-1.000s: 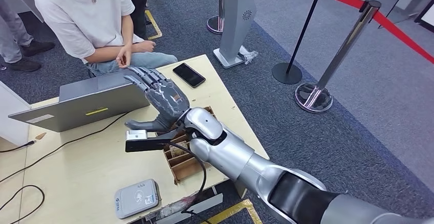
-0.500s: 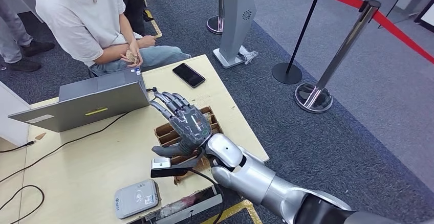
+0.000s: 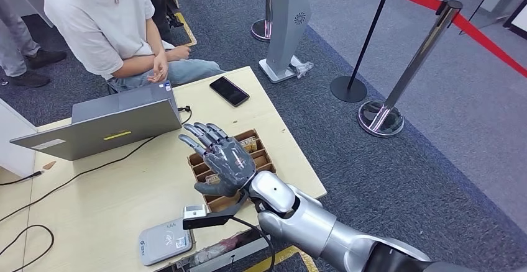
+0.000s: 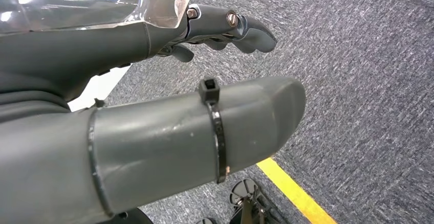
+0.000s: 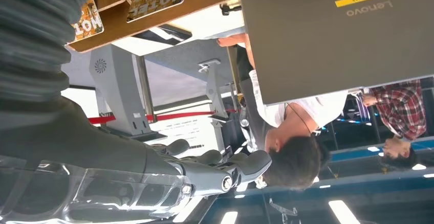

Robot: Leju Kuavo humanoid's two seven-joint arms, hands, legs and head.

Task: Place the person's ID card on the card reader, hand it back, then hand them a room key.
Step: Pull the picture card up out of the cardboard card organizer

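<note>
Wooden table (image 3: 112,204): right hand (image 3: 222,160), fingers spread and empty, hovers at frame centre directly over the key tray (image 3: 261,154); left hand (image 4: 153,81) holds nothing.

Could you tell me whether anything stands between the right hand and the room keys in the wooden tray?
Nothing visible does: the right hand hovers open over the wooden tray of room keys, its slots uncovered.

**Reader and keys on the desk**

The card reader (image 3: 165,241), a flat grey box with rounded corners, lies at the desk's near edge with nothing on it. Room keys (image 3: 250,143) stand in the slots of a brown divided tray (image 3: 261,160) just beyond.
</note>
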